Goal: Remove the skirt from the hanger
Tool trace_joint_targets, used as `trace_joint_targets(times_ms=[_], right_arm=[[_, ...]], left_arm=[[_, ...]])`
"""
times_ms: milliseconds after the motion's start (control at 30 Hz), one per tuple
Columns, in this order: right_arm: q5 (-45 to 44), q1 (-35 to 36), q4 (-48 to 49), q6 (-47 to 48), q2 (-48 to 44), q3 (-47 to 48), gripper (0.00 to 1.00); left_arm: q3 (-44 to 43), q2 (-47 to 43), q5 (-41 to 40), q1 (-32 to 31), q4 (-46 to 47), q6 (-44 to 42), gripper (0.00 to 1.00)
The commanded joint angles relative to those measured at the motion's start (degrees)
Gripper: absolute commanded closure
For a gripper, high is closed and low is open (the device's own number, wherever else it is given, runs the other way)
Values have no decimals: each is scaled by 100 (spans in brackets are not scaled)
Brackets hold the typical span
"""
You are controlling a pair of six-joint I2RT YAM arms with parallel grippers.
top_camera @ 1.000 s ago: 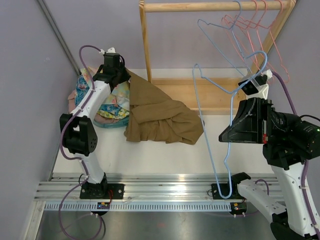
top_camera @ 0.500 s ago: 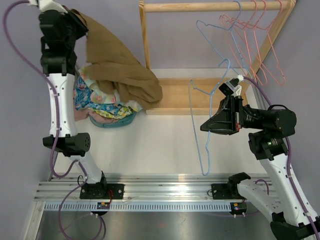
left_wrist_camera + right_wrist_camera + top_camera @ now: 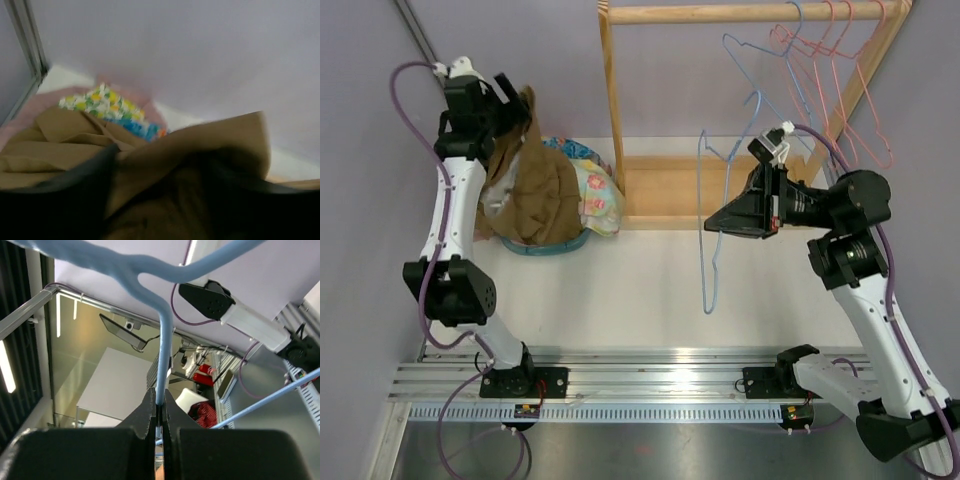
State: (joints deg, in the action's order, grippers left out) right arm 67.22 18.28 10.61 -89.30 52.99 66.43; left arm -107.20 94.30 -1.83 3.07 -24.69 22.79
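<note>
Right gripper [image 3: 712,224]: the jaws are closed on the light blue wire hanger [image 3: 703,270]. In the right wrist view the fingertips [image 3: 150,412] meet with only the thin wire between them, just below the bend where the wire forks. The hanger is bare and hangs clear of the white table [image 3: 640,300], its long side pointing down. It is in front of the wooden clothes rack [image 3: 610,100], between the rack's two posts and below its top rail, not hooked on the rail. Another blue wire hanger [image 3: 790,55] and several pink wire hangers [image 3: 840,50] hang on the rail towards the rack's right end.

Left gripper [image 3: 510,105]: raised to the left of the rack's left post, near the purple wall [image 3: 380,120]. In the left wrist view the fingers [image 3: 55,200] appear only as dark, blurred shapes with brown cloth lying across and between them. The jaws are apart, not pressed onto the cloth.

The brown fabric skirt [image 3: 535,190] is off the hanger and well apart from it. It drapes down from the left gripper, to the left of the rack's left post, and its lower part lies on a pile of floral patterned clothes [image 3: 592,188] on the table
</note>
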Motion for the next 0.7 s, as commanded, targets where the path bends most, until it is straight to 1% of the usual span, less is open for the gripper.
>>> trace_joint_targets(times_ms=[0, 33, 67, 100, 133, 167, 200, 233, 267, 300, 367, 400, 467, 500, 600, 667], right_arm=[[125, 26, -138, 824, 570, 948, 100], [125, 26, -156, 922, 728, 1142, 100], [133, 26, -217, 1140, 1104, 1579, 100], [125, 26, -244, 1203, 1308, 1801, 100], [142, 35, -148, 1239, 1528, 2003, 100], [142, 26, -121, 1248, 1982, 2431, 100], [151, 26, -60, 1222, 2222, 2644, 100], [160, 26, 106, 1178, 2468, 2855, 100], [142, 26, 177, 1125, 2923, 3258, 100], [151, 35, 265, 977, 3154, 3453, 100], [116, 26, 817, 609, 3776, 3909, 100], [107, 26, 820, 485, 3971, 4034, 100], [63, 17, 1258, 152, 4445, 4324, 100], [46, 26, 1329, 115, 4587, 4421, 100], [-95, 26, 1417, 44, 5053, 4773, 100], [-200, 26, 1767, -270, 5377, 4992, 100]], left_arm=[[304, 579, 946, 1, -754, 129, 2], [548, 441, 956, -34, -722, 164, 1], [916, 249, 912, -52, -600, 191, 1], [1581, -41, 834, -70, -346, 261, 1], [1927, -322, 641, -113, -265, 288, 1], [2166, -899, 553, -140, -247, 288, 1], [2368, -1157, 439, -192, -378, 270, 1], [2753, -1412, 263, -262, -466, 279, 1], [2905, -1910, 270, -272, -528, 227, 1], [3080, -2124, 279, -420, -598, 139, 1], [3572, -2790, 261, -553, -922, -54, 1], [3705, -3021, 314, -571, -1020, -98, 1], [4082, -3399, 314, -606, -1230, -151, 1], [4180, -3758, 314, -615, -1414, -186, 1], [4628, -4391, 350, -623, -1600, -274, 1], [4821, -4657, 245, -632, -1662, -345, 1]])
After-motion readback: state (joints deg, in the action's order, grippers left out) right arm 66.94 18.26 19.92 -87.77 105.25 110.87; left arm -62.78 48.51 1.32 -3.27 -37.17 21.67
